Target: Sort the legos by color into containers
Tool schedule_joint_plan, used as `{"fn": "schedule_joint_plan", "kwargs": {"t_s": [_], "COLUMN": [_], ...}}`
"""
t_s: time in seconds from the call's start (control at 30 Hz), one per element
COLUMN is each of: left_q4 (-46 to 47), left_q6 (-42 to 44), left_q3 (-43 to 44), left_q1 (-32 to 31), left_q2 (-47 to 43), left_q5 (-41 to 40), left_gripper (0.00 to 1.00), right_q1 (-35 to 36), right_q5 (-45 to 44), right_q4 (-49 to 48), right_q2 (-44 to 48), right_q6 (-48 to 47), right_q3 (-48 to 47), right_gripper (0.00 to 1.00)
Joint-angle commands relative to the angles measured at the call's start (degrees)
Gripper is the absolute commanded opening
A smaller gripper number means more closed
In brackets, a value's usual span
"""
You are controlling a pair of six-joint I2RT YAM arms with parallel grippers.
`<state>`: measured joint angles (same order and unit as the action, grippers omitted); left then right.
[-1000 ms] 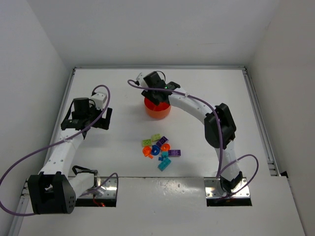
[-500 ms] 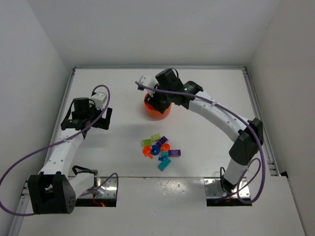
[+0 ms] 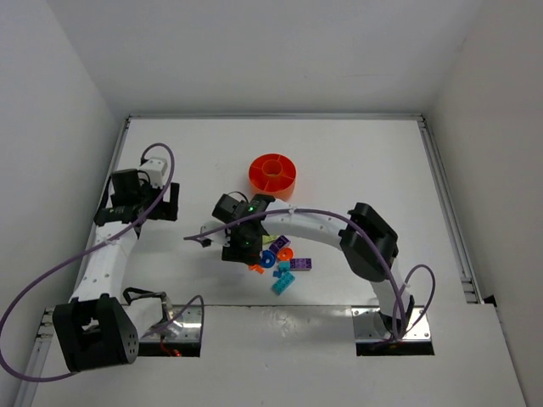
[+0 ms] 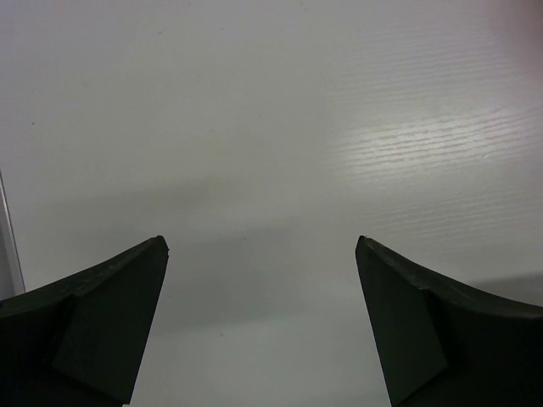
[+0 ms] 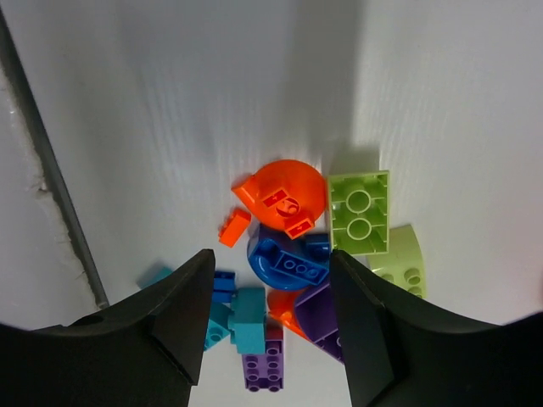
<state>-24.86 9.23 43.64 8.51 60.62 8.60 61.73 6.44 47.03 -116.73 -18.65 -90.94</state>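
The legos (image 3: 278, 259) lie in a loose pile near the front middle of the table. My right gripper (image 3: 248, 246) hovers open over the pile's left end. In the right wrist view its jaws (image 5: 270, 254) frame a blue round piece (image 5: 288, 259). Beyond that lie an orange round piece (image 5: 284, 199), a small orange brick (image 5: 233, 227) and a lime brick (image 5: 359, 212). Cyan (image 5: 246, 318) and purple (image 5: 263, 369) bricks lie nearer. The orange dish of containers (image 3: 273, 175) stands behind the pile. My left gripper (image 3: 161, 203) is open over bare table (image 4: 260, 242), far left.
White walls close in the table on the left, the back and the right. A metal rail (image 3: 445, 212) runs along the right edge. A seam in the table (image 5: 51, 170) shows in the right wrist view. Purple cables loop from both arms.
My right arm has swung from over the orange dish down to the pile of legos, uncovering the dish. The left arm has shifted slightly left and back.
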Motion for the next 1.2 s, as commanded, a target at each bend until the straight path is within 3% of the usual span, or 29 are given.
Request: {"fn": "schedule_joint_plan", "kwargs": {"t_s": [0.0, 0.6, 1.03, 1.17], "left_q4": [1.2, 1.7, 1.7, 1.7], "left_q6": [-1.2, -0.7, -0.7, -0.7], "left_q3": [2.1, 2.2, 2.2, 2.2], "left_q1": [3.4, 7.3, 7.8, 7.8], "left_q2": [0.4, 1.4, 2.0, 2.0], "left_q5": [3.3, 7.0, 7.6, 7.6], "left_gripper": [1.0, 1.0, 1.0, 1.0], "right_q1": [0.0, 0.1, -1.2, -1.7], "right_q5": [-2.0, -12.1, -12.7, -12.1], "right_q4": [-2.0, -5.1, -3.6, -3.6], "right_q2": [-1.1, -9.6, -13.3, -13.3], "right_q6": [0.7, 2.3, 2.8, 2.8], "right_q3": [-0.7, -5.8, -9.3, -8.8], "right_gripper": [0.58, 0.6, 0.61, 0.55]}}
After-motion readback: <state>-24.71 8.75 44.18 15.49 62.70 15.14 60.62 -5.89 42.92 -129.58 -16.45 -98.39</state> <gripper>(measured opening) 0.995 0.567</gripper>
